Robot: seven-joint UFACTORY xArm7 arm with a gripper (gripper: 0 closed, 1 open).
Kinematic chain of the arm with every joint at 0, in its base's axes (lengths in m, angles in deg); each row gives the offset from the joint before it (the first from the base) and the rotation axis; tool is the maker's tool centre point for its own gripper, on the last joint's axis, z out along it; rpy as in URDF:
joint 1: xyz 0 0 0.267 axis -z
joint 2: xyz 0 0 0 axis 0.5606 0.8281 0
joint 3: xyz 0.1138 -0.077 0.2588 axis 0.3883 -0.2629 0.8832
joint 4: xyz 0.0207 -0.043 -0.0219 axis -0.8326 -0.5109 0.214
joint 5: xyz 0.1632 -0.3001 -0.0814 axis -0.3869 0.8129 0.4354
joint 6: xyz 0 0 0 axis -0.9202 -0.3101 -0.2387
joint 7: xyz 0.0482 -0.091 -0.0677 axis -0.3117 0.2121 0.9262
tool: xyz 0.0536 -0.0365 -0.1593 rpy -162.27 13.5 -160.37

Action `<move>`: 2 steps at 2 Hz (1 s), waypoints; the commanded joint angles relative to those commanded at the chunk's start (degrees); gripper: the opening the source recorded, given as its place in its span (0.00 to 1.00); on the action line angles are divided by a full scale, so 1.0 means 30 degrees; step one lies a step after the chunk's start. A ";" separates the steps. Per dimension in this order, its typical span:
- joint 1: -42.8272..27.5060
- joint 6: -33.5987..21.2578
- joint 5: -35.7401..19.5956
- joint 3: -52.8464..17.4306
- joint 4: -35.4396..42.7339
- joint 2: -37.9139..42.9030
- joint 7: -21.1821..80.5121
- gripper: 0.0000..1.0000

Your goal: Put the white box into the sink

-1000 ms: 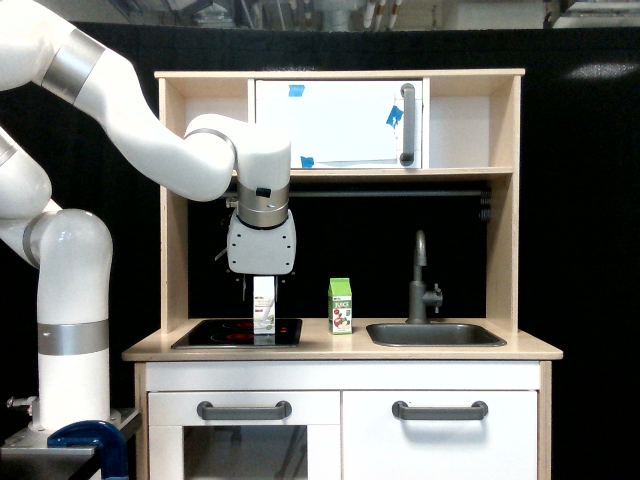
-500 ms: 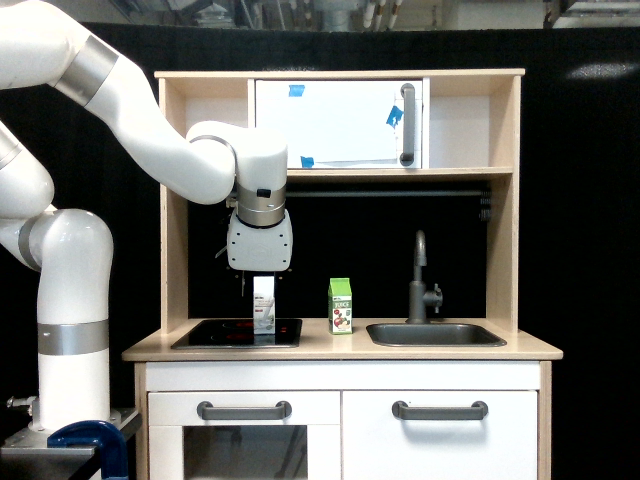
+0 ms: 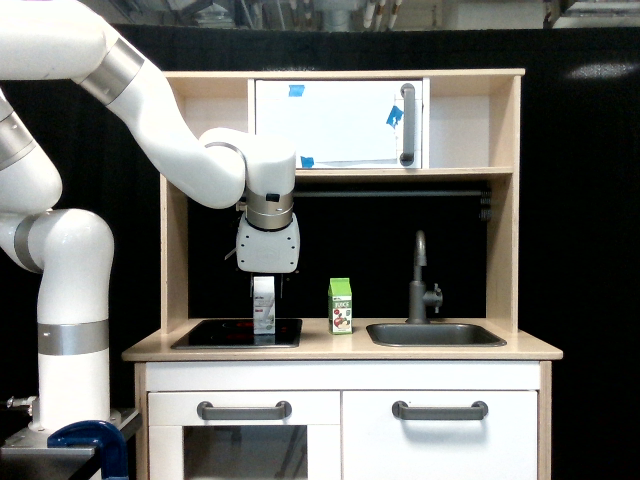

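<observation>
Since the last look the arm has shifted a little toward three o'clock, and its wrist housing now sits slightly further along than before. The white box has barely moved; it stands upright on the black hob plate, near the plate's three o'clock end. The gripper comes down over the box's top, with its fingers open, not clamped on the carton.

The green juice carton stands on the wooden counter at three o'clock from the white box, apart from it, with bare counter between. Further toward three o'clock lies the sink, sunk into the counter, with the grey tap rising at its back edge near its nine o'clock end.

Overhead, the shelf and the dark rail under it cap the open room above the cartons. The upright side panels close the bay at both ends.
</observation>
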 joint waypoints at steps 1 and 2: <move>-0.1173 0.1545 -0.1037 0.0357 -0.0568 0.0490 -0.0117 1.00; -0.2339 0.2527 -0.1947 0.0131 -0.0437 0.1355 0.0184 1.00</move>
